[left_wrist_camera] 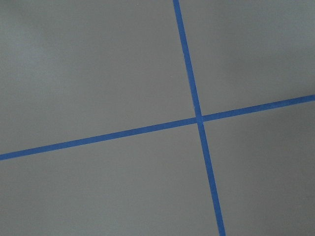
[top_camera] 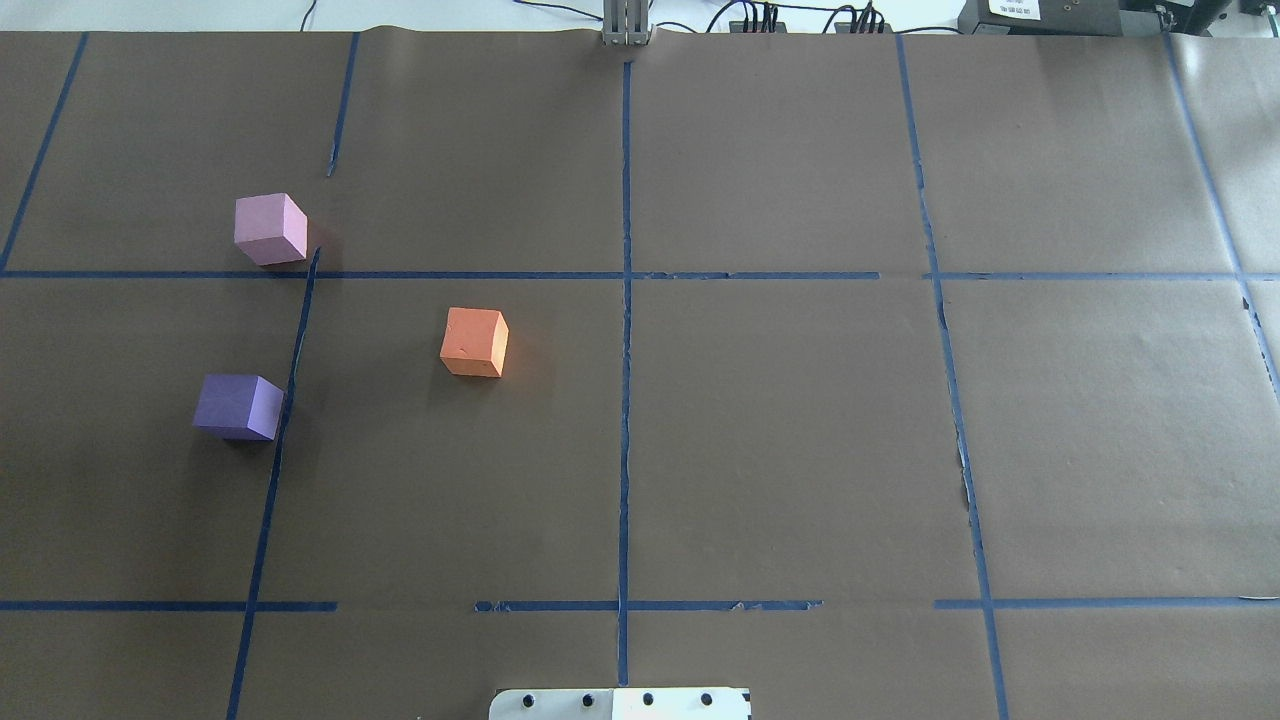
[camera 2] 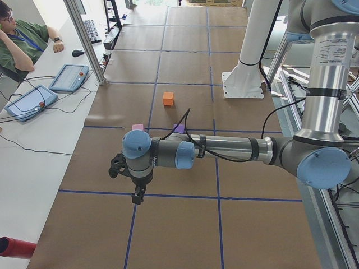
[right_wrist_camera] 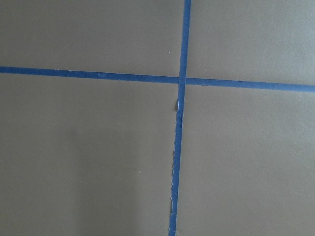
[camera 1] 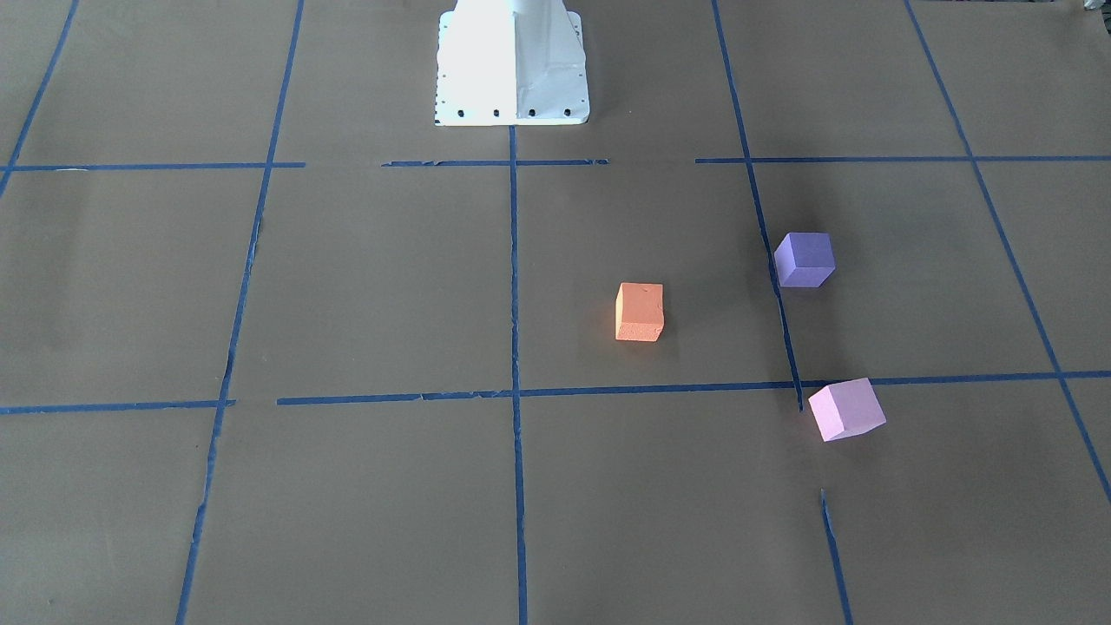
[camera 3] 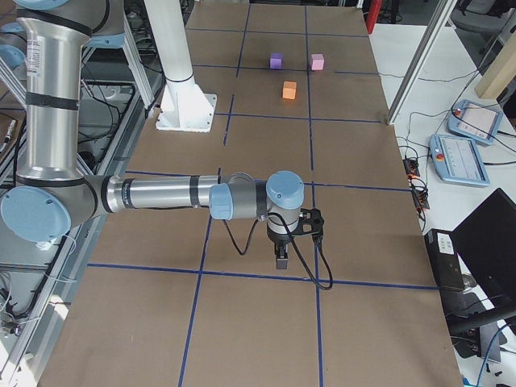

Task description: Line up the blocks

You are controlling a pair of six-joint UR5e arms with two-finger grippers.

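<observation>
Three foam cubes sit apart on the brown paper on the robot's left side. The orange block (top_camera: 474, 342) is nearest the centre line. The dark purple block (top_camera: 238, 407) is to its left and closer to the robot. The pale pink block (top_camera: 270, 229) is farther away, by a tape line. The left gripper (camera 2: 136, 197) hangs over the table far from the blocks, and I cannot tell whether it is open or shut. The right gripper (camera 3: 281, 260) hangs over the table's other end, and I cannot tell its state either. Both wrist views show only paper and tape.
Blue tape lines (top_camera: 625, 300) grid the paper. The white robot base (camera 1: 512, 69) stands at the near middle edge. An operator (camera 2: 22, 42) and control tablets (camera 2: 68, 77) are beside the table. A red object (camera 2: 14, 247) lies at the table's left end.
</observation>
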